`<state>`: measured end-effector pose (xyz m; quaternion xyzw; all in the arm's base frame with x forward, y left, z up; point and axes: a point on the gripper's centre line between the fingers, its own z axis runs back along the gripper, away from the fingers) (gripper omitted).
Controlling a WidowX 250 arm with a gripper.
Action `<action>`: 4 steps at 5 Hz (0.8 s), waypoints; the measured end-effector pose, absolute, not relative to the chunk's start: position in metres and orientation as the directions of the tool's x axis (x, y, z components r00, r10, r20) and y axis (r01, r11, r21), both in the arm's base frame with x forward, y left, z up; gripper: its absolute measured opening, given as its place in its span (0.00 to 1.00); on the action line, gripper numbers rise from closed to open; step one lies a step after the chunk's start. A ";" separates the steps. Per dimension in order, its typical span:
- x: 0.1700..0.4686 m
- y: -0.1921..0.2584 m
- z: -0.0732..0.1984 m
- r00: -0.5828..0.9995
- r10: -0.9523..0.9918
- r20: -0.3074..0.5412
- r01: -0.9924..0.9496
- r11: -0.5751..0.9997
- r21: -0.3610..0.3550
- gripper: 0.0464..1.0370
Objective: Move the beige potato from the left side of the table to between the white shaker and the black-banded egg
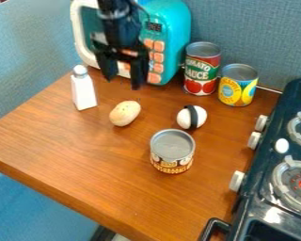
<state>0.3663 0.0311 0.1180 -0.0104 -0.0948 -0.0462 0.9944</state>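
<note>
- At the left of the wooden counter, a white shaker stands upright.
- Above the counter, in front of the toy microwave, the gripper hangs pointing down, its two fingers spread apart with nothing between them.
- Just below it in the view, right of the shaker, a tan potato lies on the wood.
- Behind these, the teal toy microwave stands by the wall.
- Nearer the camera, a short can stands upright.
- Behind that can, a white egg with a black band lies on the wood.
- Farther back, a red-and-green can stands beside a yellow can.
- Along the right side is a dark stove.
</note>
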 end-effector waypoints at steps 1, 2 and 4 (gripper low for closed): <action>0.356 0.065 0.131 0.986 -0.042 0.160 0.035 0.999 0.041 0.96; 0.356 0.099 0.150 0.984 0.018 0.178 -0.028 0.998 0.055 0.96; 0.358 0.133 0.161 0.982 0.068 0.177 -0.072 0.997 0.013 0.96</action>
